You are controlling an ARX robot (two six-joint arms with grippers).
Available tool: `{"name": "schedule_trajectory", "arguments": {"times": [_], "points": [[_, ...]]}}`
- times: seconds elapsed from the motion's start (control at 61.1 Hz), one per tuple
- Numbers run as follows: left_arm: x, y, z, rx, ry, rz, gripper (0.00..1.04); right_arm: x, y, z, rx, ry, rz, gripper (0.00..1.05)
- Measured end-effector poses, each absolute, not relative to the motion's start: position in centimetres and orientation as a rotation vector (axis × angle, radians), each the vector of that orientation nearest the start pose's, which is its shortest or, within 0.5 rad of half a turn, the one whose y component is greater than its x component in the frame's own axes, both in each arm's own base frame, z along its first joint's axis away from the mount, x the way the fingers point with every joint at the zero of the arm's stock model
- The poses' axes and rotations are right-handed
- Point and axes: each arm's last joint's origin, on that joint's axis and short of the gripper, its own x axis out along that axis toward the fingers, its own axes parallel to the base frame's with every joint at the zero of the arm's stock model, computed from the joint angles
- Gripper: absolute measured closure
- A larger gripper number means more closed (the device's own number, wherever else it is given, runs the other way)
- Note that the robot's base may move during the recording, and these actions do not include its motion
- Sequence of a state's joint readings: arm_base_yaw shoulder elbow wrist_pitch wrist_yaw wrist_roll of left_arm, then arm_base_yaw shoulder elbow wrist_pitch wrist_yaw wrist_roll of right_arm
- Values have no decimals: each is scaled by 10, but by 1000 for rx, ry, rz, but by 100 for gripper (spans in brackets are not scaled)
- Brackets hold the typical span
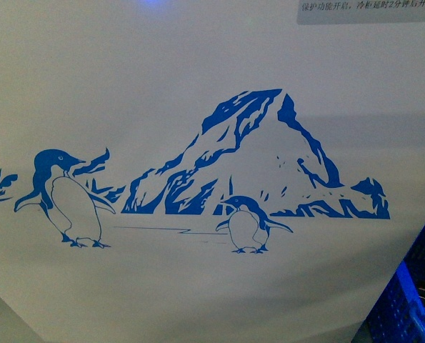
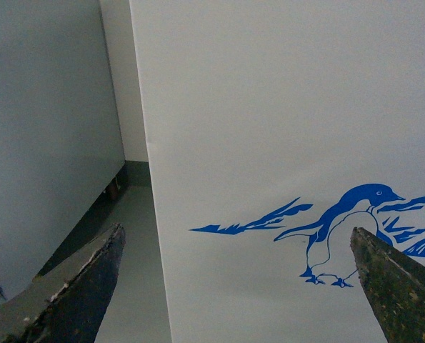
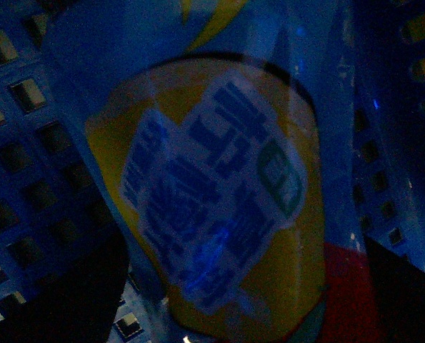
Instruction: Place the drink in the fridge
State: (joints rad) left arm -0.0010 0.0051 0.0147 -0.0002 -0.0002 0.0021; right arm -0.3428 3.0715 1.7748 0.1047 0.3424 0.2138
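From the front the white fridge [image 1: 198, 71] with blue penguins fills the picture, the left wrist shows the left pincer [image 2: 237, 230] spread wide facing it beside a grey cabinet [image 2: 48, 143], and the dim right wrist shows the drink [image 3: 212, 200] close up against a blue crate [image 3: 26, 143], between the fingers of the right pincer [image 3: 244, 238], though I cannot tell whether they pinch it.

Grey floor [image 2: 138, 214] under white fridge [image 2: 269, 143]
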Motion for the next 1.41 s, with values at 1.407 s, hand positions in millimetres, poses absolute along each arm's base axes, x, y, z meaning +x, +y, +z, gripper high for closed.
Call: {"name": "schedule_trajectory", "arguments": {"times": [1.407], "points": [[97, 0, 168, 2, -9, -1, 8, 216, -80, 282, 135, 277, -146, 62]]}}
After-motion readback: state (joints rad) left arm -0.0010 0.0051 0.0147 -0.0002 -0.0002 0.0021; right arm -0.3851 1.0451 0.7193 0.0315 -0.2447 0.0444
